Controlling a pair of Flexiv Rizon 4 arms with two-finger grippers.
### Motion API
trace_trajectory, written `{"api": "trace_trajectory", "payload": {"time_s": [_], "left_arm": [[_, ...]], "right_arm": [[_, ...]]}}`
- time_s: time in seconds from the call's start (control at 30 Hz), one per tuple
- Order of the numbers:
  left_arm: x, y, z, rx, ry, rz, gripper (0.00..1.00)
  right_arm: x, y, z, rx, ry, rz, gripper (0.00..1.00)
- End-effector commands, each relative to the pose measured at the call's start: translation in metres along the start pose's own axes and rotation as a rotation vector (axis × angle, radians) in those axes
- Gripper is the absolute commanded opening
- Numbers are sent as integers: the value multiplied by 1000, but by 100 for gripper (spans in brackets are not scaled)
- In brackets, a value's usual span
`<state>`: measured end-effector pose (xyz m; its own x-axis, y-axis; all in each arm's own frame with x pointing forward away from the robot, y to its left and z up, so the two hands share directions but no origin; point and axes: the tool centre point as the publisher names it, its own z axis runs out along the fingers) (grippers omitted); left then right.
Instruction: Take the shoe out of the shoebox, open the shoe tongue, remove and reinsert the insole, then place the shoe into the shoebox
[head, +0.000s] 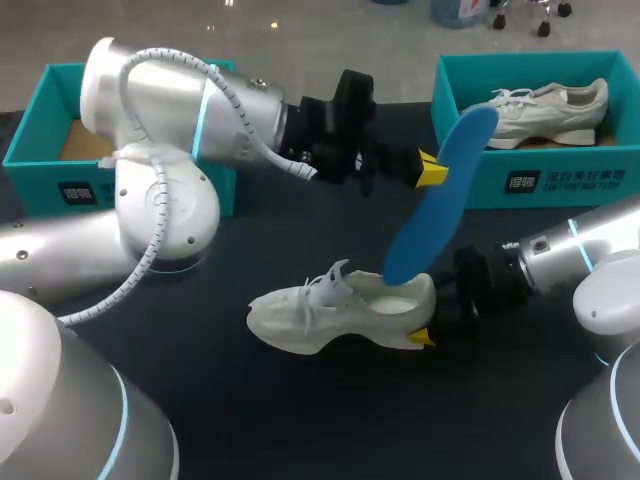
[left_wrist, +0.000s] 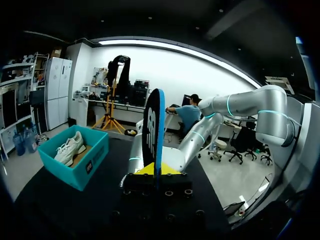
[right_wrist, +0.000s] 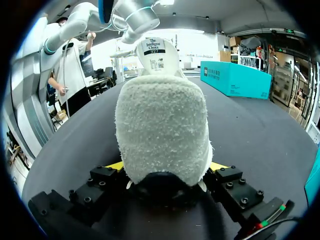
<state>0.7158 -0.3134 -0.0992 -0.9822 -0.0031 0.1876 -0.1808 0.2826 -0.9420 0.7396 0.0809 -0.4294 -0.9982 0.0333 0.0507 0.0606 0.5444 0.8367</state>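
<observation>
The shoe (right_wrist: 162, 130) is gripped at its soft, fuzzy heel by the right gripper (right_wrist: 167, 166), closed on both sides. The blue insole (head: 440, 195), judged light and bendy, is pinched nearer its upper end by the left gripper (left_wrist: 156, 170), its lower end in the air well above the shoe. Behind, on the dark surface (head: 250, 400), a teal shoebox (head: 540, 178) is set.

shoe (head: 340, 318) white, upright on table (head: 200, 400) | insole (head: 428, 225) blue, raised, lower end above shoe
</observation>
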Motion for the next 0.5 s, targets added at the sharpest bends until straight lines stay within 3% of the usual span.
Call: {"api": "trace_trajectory", "payload": {"time_s": [0.03, 0.23, 0.5], "left_arm": [[-12, 1, 14, 98, 40, -17, 0], [-13, -3, 25, 133, 85, -86, 0], [-5, -7, 22, 149, 149, -209, 0]], "right_arm": [[0, -1, 4, 4, -1, 1, 0], [0, -1, 4, 4, -1, 1, 0], [0, -1, 4, 4, -1, 1, 0]]}}
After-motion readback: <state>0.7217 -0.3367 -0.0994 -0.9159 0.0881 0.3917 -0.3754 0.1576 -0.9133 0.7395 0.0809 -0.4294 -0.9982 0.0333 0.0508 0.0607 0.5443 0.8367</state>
